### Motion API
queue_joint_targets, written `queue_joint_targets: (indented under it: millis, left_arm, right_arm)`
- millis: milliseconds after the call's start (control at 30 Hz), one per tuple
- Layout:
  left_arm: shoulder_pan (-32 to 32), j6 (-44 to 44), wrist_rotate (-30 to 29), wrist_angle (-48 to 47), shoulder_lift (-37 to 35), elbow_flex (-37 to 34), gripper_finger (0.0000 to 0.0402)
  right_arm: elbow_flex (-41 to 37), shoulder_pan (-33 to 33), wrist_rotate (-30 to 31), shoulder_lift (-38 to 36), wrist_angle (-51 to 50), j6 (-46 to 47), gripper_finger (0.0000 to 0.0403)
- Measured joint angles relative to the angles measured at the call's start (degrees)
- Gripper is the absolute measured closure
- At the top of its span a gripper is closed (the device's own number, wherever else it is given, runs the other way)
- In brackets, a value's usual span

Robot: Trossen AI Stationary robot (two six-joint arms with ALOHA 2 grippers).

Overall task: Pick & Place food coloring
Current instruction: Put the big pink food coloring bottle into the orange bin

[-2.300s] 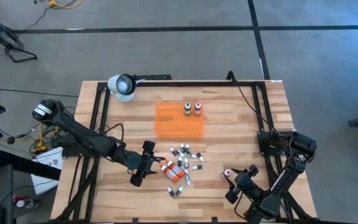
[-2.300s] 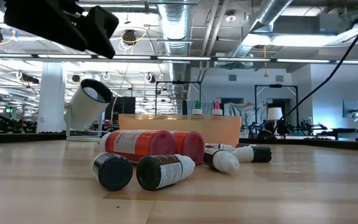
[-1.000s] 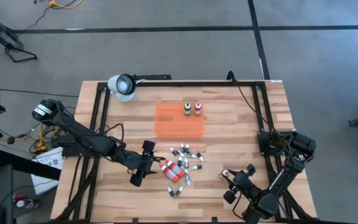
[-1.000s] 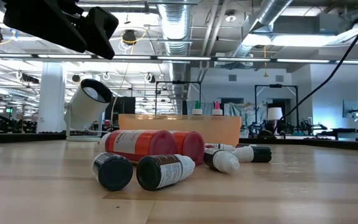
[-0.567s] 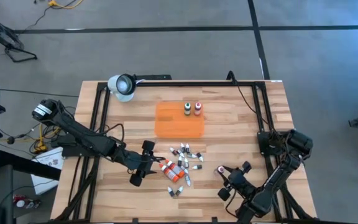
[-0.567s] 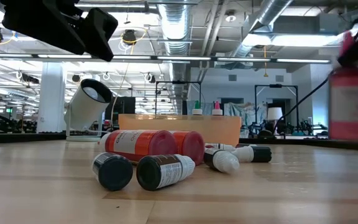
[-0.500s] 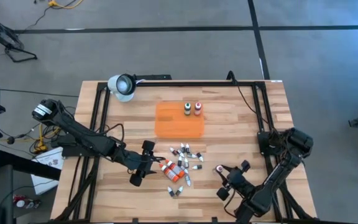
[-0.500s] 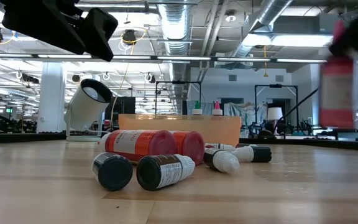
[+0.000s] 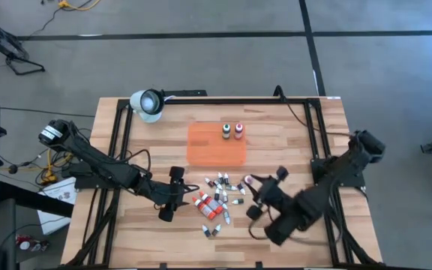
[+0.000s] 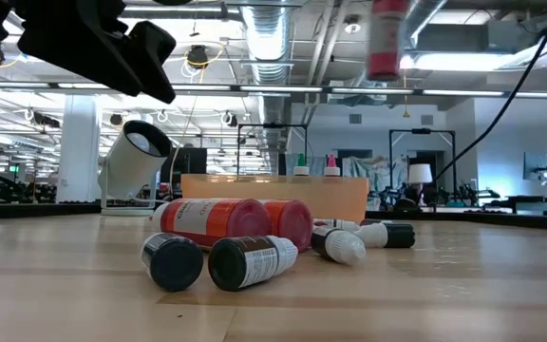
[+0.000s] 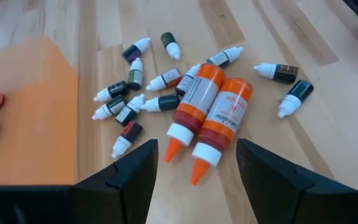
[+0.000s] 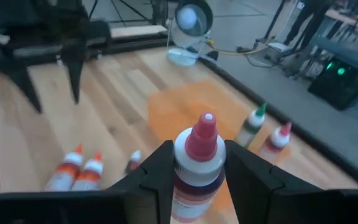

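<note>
Right pincer [image 9: 248, 196] carried red bottle [image 12: 197, 163] over wooden table [image 9: 291, 150].

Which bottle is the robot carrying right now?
Find the orange tray in the middle of the wooden table, then the right gripper beside the bottle pile. Between its fingers stands the red-capped bottle, the only one up in the air.

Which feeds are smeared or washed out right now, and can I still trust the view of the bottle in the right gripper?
High view: the right arm is motion-smeared, so the right gripper is soft. Low view: the carried red-capped bottle is blurred against bright ceiling lights. Right wrist view: that bottle is fairly clear between the fingers, background soft. Left wrist view: sharp on the orange bottles; the orange tray blurs at the edge.
</note>
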Motion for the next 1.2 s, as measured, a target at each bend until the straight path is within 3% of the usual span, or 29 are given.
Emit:
queue_joint_targets:
  millis: [267, 567, 867, 1033, 1200]
  left_arm:
    - [-0.02, -2.34, -2.37, -0.2, 0.0, 0.0, 0.0189]
    - [-0.17, -7.03, -9.78, -2.23, -0.01, 0.0, 0.0189]
    - [-5.54, -11.16, -22.73, -8.5, -5.69, 0.0, 0.0189]
    - [-9.72, -14.94, -31.18, -13.02, -10.07, 0.0, 0.0189]
    - [-13.27, -20.85, -38.29, -19.32, -13.01, 0.0, 0.0189]
  right_arm:
    - [0.0, -11.71, -8.3, -2.45, 17.05, -27.06, 0.0289]
    - [-0.05, -24.24, -26.83, 0.07, 38.62, -50.85, 0.0289]
    - [-2.21, -34.49, -37.77, 1.25, 42.41, -56.59, 0.0289]
    - [-5.62, -39.71, -43.84, 2.39, 51.2, -57.96, 0.0289]
    - [-8.38, -44.27, -45.76, 4.25, 55.68, -58.02, 0.0289]
